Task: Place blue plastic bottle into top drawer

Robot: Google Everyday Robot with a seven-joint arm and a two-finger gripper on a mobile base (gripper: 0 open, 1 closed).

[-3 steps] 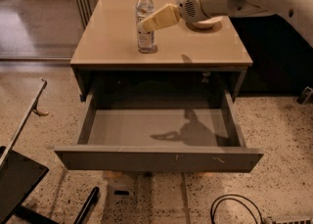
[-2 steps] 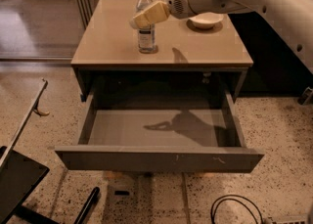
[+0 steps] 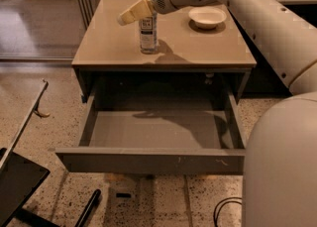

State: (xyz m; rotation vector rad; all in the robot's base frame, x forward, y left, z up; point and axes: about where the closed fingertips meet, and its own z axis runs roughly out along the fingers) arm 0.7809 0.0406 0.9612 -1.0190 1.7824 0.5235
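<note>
The blue plastic bottle (image 3: pixel 147 30) stands upright on the tan cabinet top (image 3: pixel 111 45), near the back middle, with its white cap showing above my arm. My gripper (image 3: pixel 131 15) reaches in from the right at the height of the bottle's neck; its tan tip crosses in front of the bottle's upper part and pokes out to the left. The top drawer (image 3: pixel 148 160) is pulled wide open below the top, its grey inside bare, with my arm's shadow across it.
A shallow white bowl (image 3: pixel 207 17) sits on the cabinet top at the back right. My white arm and body (image 3: pixel 282 161) fill the right side. A dark frame (image 3: pixel 20 181) lies on the speckled floor at the lower left, a cable (image 3: pixel 228 211) at the bottom right.
My gripper has swung further left across the bottle's upper part. The bottle, bowl and drawer have not moved.
</note>
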